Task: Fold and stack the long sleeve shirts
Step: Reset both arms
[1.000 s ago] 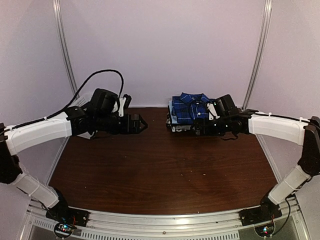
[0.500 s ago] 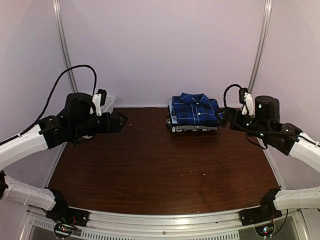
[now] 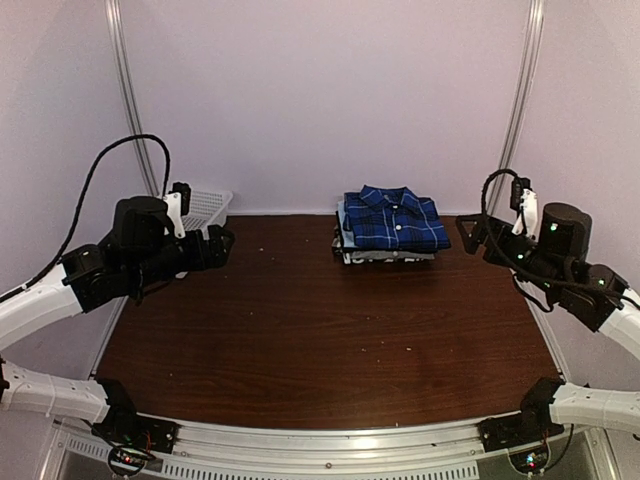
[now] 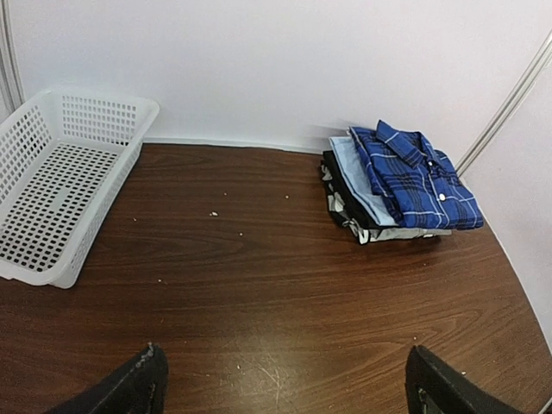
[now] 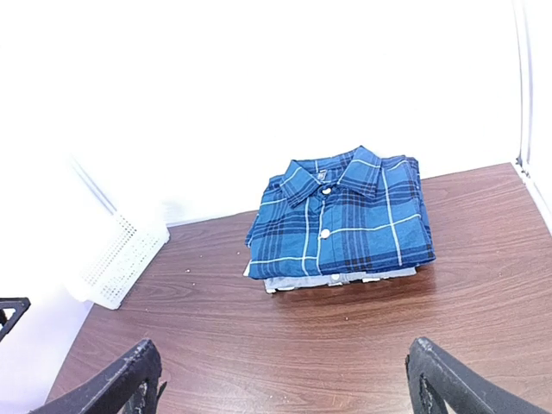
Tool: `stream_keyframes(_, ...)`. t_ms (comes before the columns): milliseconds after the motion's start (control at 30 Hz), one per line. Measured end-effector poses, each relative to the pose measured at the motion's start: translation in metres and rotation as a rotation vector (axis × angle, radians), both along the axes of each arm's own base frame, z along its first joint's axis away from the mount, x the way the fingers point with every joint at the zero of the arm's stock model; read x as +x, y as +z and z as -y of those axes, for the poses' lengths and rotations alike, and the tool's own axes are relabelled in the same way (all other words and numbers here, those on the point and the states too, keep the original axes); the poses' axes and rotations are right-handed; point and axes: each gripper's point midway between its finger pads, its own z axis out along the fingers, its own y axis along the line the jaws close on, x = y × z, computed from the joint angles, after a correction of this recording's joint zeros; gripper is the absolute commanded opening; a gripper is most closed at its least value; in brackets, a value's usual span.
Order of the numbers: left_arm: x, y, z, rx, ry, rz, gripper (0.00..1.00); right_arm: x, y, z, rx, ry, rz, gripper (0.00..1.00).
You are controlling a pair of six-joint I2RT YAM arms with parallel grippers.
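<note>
Left gripper: the black two-finger left gripper point(image 3: 222, 243) hung above the far left of the table with its fingers spread wide, holding and touching nothing.
Right gripper: the black two-finger right gripper point(image 3: 468, 232) also stood wide apart and empty, in the air at the far right.
Stack: the folded long sleeve shirts point(image 3: 388, 232) lay in one neat rectangular pile of soft cloth.
Top layer: the dark blue-and-black plaid shirt point(image 5: 345, 211) with thin white lines lay flat, its collar toward the far wall and its white buttons showing.
Lower layers: a plain light blue shirt point(image 4: 349, 172) lay beneath it, then darker and grey folded cloth point(image 4: 345, 217).
Position: the pile sat at the far edge, right of centre, between the grippers. It was near the right one, well apart from the left, and touched neither.
Table: a dark brown wood-grain top point(image 3: 320, 330), smooth, with a few pale specks.
Basket: a white plastic lattice basket point(image 4: 103, 116), rectangular, sat at the far left corner, close to the left gripper.
</note>
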Motion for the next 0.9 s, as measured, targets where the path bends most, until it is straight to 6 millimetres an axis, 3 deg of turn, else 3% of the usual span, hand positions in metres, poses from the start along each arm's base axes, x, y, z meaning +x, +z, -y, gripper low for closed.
stream_keyframes(900, 0.002, -0.001, -0.004, 0.011, 0.024, 0.009, 0.98, 0.003, -0.011, 0.001, -0.021, -0.016, -0.025, 1.0)
